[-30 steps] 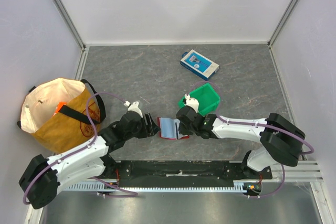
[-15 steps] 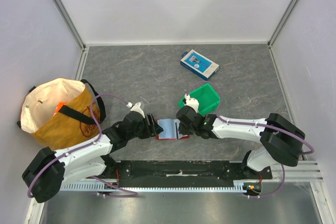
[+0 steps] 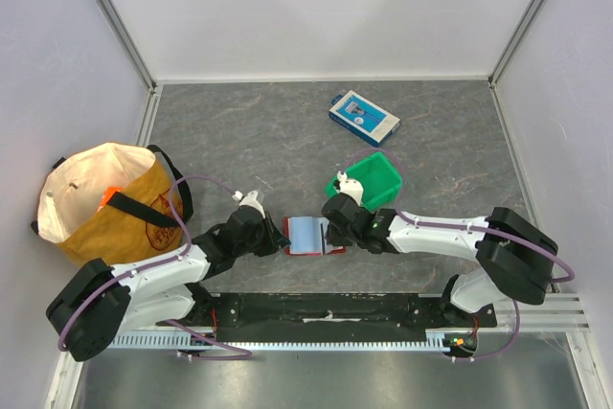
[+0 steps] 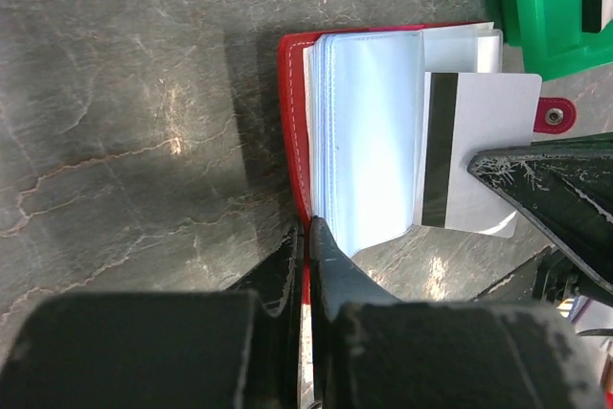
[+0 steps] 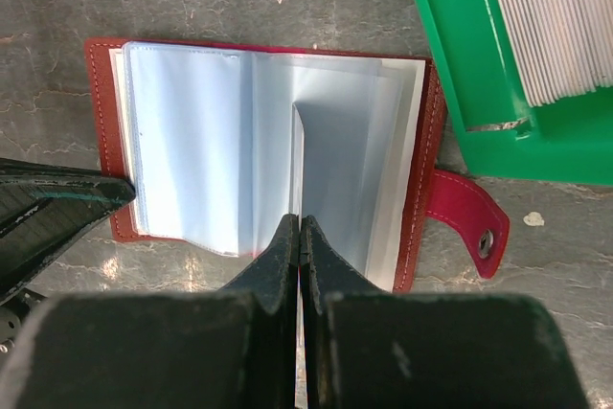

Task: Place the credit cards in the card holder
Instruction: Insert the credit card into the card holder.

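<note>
The red card holder [image 3: 308, 248] lies open on the table between my two grippers, its clear sleeves [image 4: 369, 141] fanned up. My left gripper [image 4: 308, 232] is shut on the left edge of the holder's left red cover [image 4: 293, 122]. My right gripper [image 5: 300, 222] is shut on a white credit card with a black stripe [image 4: 484, 150], which stands over the holder's right half at the sleeves. More credit cards [image 5: 546, 16] stand on edge in the green bin.
The green bin [image 3: 375, 177] sits just behind the right gripper. A blue-and-white box [image 3: 364, 117] lies farther back. A tan and white bag [image 3: 105, 208] stands at the left wall. The holder's snap tab [image 5: 469, 222] sticks out to the right.
My left gripper moved right to the holder's left cover and shut on it. The right gripper and its card stayed in place.
</note>
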You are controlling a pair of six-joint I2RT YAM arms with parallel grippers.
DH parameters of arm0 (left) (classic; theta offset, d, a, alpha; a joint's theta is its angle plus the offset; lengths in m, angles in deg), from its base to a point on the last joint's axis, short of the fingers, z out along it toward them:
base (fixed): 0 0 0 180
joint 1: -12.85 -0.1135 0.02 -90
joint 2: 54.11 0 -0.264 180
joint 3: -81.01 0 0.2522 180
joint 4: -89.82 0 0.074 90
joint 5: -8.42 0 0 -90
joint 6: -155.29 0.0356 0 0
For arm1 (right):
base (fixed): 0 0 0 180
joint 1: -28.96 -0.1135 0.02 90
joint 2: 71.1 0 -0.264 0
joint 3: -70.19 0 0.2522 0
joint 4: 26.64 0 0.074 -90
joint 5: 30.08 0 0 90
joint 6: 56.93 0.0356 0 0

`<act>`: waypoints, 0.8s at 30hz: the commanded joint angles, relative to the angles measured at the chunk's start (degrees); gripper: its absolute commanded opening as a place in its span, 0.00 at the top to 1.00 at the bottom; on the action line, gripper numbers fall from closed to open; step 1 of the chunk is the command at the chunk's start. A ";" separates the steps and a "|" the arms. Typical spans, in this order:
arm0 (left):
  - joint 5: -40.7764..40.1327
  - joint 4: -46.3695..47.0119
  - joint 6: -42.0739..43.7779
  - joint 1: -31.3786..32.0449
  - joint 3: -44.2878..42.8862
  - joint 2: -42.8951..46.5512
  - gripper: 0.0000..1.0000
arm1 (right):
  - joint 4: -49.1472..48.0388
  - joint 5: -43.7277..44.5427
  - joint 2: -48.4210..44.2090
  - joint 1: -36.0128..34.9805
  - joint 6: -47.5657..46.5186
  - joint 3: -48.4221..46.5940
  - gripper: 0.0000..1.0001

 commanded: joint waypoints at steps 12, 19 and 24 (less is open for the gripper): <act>-0.41 -6.89 3.73 0.26 -0.55 3.03 0.98 | 3.22 2.54 -14.09 0.42 -0.62 0.05 1.00; -0.41 -7.77 2.76 0.26 -0.29 5.58 0.98 | -4.07 -4.32 -7.50 0.51 1.14 0.04 1.00; -0.41 -7.86 2.41 0.26 0.32 5.85 0.98 | -9.44 -6.17 -4.25 0.60 2.19 1.36 1.00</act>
